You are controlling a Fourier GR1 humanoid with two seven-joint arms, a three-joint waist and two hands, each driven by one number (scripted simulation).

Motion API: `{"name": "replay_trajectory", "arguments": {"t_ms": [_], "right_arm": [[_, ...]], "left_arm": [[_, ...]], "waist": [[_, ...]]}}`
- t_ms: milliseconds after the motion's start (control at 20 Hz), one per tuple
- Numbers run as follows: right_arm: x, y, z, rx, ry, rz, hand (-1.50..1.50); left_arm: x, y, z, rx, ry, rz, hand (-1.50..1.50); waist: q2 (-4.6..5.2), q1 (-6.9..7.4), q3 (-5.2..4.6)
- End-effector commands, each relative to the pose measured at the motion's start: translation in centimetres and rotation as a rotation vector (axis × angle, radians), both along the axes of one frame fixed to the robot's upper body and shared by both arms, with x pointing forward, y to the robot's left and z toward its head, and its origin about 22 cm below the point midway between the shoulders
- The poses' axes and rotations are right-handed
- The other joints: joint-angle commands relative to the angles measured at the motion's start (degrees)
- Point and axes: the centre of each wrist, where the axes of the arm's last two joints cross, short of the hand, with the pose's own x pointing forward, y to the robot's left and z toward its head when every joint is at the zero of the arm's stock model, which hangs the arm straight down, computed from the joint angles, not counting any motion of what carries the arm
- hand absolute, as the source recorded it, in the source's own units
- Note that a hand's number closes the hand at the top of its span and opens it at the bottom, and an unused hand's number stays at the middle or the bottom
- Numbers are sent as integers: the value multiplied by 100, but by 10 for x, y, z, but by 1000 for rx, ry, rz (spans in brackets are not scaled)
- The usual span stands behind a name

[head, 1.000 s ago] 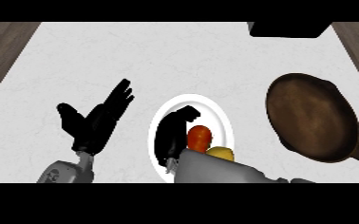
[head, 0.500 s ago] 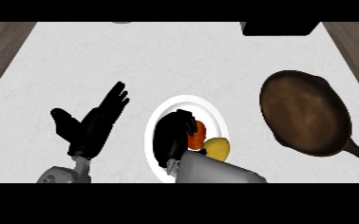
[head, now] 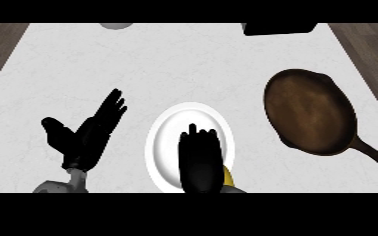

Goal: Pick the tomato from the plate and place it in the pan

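Observation:
A white plate (head: 159, 139) lies on the counter at the lower middle of the head view. My right hand (head: 199, 157) lies over the plate's middle, back of the hand up, and covers the spot where the tomato sat; the tomato itself is hidden. A brown pan (head: 310, 110) rests on the counter to the right of the plate, its handle running toward the lower right. My left hand (head: 88, 135) is open at the lower left, fingers up, resting apart from the plate.
A sliver of a yellow item (head: 229, 178) shows at the plate's lower right, beside my right wrist. A dark block (head: 279, 28) sits at the counter's far edge, and a grey rounded object (head: 117, 25) at the far left.
My right hand has shifted over the tomato, which showed beside it before and is now covered. The view has moved, so plate and pan sit further left in it. The left hand stays put.

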Motion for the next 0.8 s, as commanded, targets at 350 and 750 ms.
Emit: {"name": "replay_trajectory", "arguments": {"t_ms": [350,750], "right_arm": [[-64,-52,69,600,-348,-213,150],[-68,-106,36,729,-395,-325,150]], "left_arm": [[-5,-5,-2,-4,-2,-19,0],[-1,1,9,-17,-20,-61,0]], "waist": [[64,104,-1],[128,324,-6]]}}
